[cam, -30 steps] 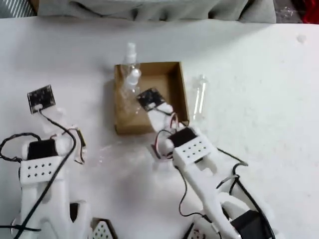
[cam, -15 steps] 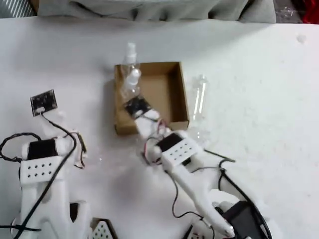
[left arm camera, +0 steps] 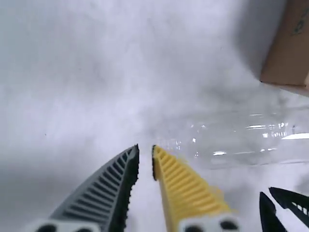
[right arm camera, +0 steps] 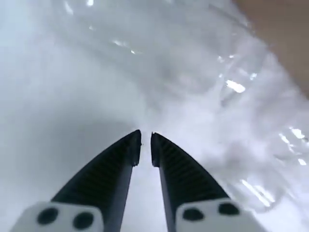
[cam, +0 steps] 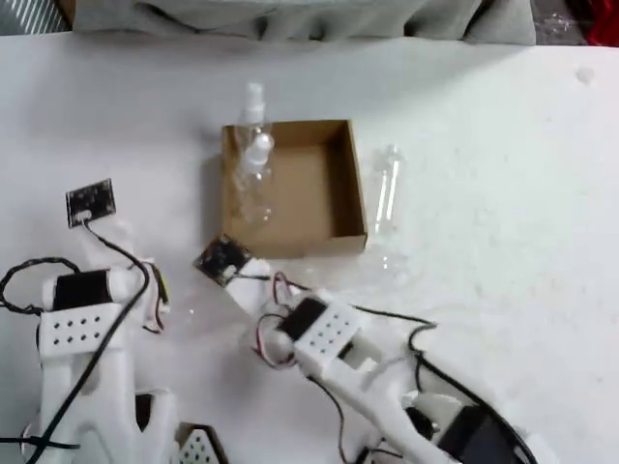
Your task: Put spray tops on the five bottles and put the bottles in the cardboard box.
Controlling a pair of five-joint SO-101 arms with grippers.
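Note:
The cardboard box (cam: pixel 334 184) stands open at mid table, with two clear bottles (cam: pixel 253 164) wearing white spray tops along its left wall. Another clear bottle (cam: pixel 387 191) lies on the table just right of the box. My left gripper (left arm camera: pixel 145 147), grey and yellow, is shut and empty just short of a clear bottle (left arm camera: pixel 236 140) lying on the table near the box corner (left arm camera: pixel 289 53). My right gripper (right arm camera: pixel 146 135), black, is shut and empty close to clear plastic (right arm camera: pixel 193 58) beside the box wall (right arm camera: pixel 285 34). Its tips (left arm camera: pixel 268 192) show beside the left gripper.
Both arms stand at the table's near edge, the right arm (cam: pixel 319 333) slanting left in front of the box and the left arm (cam: pixel 82 324) at the left. White table (cam: pixel 503 145) stretches to the right and behind the box.
The right arm has swung out of the box and to the left, ending low in front of the box's near-left corner. The left arm has barely shifted.

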